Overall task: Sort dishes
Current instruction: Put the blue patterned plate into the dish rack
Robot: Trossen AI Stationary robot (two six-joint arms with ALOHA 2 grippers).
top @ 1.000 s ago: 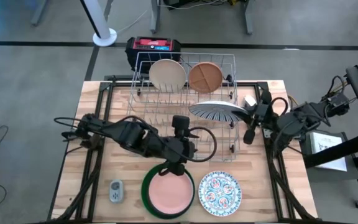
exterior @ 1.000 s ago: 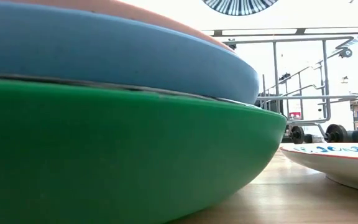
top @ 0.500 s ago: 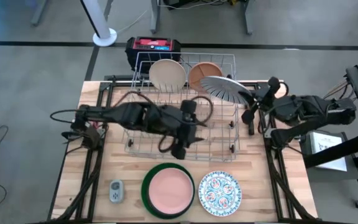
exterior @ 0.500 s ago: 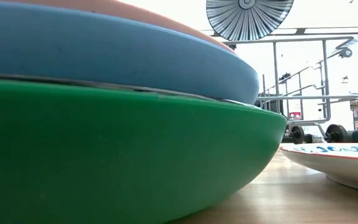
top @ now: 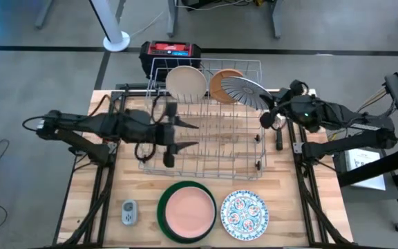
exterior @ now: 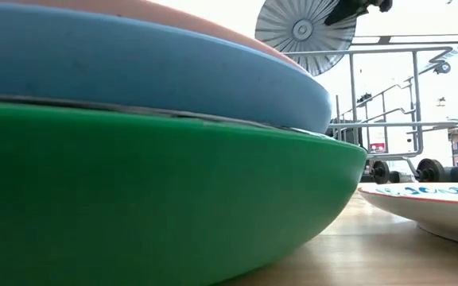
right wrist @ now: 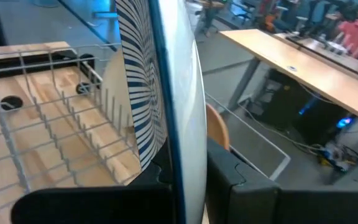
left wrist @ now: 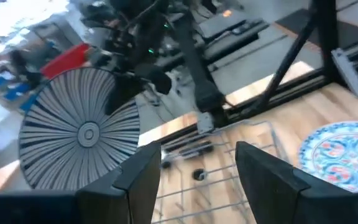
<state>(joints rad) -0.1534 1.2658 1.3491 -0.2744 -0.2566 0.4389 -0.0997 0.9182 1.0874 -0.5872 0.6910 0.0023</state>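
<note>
My right gripper (top: 264, 114) is shut on the blue-white striped plate (top: 244, 90), which it holds on edge above the far right part of the silver wire rack (top: 206, 162). The plate also shows in the low view (exterior: 304, 32) and the left wrist view (left wrist: 82, 134). A cream plate (top: 186, 83) and a tan plate (top: 223, 81) stand in the rack's far row. A pink plate (top: 187, 211) lies on a blue one (exterior: 133, 63) in the green bowl (exterior: 149, 191) near the front edge. My left gripper (top: 193, 135) is open and empty over the rack's left half. My right gripper pinches the striped plate's rim (right wrist: 180, 158) between its two fingers, one finger (right wrist: 229, 180) on each face. The fingers come from the table's right, slanting down from above. The plate is lifted clear of the rack, standing on edge and slightly tilted.
A blue and red patterned plate (top: 244, 212) lies beside the green bowl. A small grey gadget (top: 128, 212) lies at the front left. A red and black box (top: 171, 52) stands behind the rack. Bare wood shows left and right of the rack.
My right gripper has carried the striped plate toward the table's far edge and turned it somewhat, still standing on edge. My left gripper has risen a little and drawn back toward the left, over the rack.
</note>
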